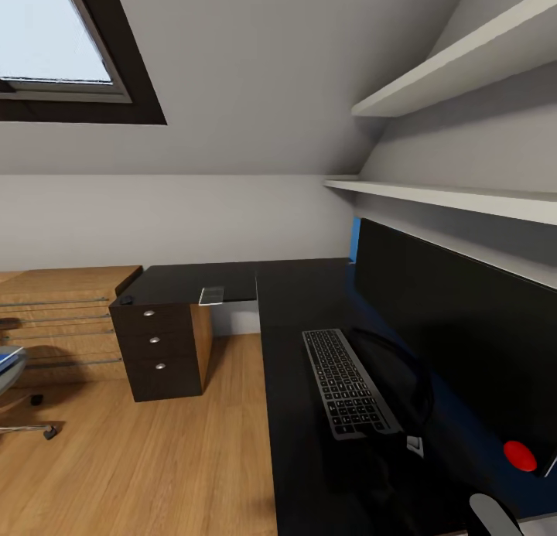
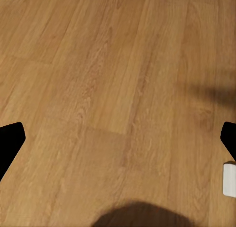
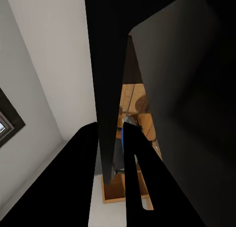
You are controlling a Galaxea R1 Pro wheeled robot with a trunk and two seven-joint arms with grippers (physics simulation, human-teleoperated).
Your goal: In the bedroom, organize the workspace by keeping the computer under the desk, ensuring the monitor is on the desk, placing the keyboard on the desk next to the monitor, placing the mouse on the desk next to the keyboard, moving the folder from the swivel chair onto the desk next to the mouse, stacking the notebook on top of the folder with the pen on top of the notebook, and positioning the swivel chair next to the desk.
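1. On the desk [image 1: 309, 304], the keyboard [image 1: 348, 381] lies beside the monitor [image 1: 464, 327]: stiff, light; grip its long edges.
2. Left gripper [image 2: 118, 143] looks spread over floor [image 2: 98, 65]; right fingers, cannot tell.

Walls: plain pale grey [image 1: 232, 219], with a sloped ceiling section above.
Window: a dark-framed skylight [image 1: 54, 49] set in the slope, bright pale daylight behind it.
Shelves: two long white shelves [image 1: 464, 199] on the wall, one above the other.
Floor: warm wooden planks [image 1: 139, 459]; the same boards show in the left wrist view [image 2: 108, 79].
Chest: a light wooden chest [image 1: 62, 319] with long bar handles against the far wall.
Light: soft and even, possibly all from the skylight.
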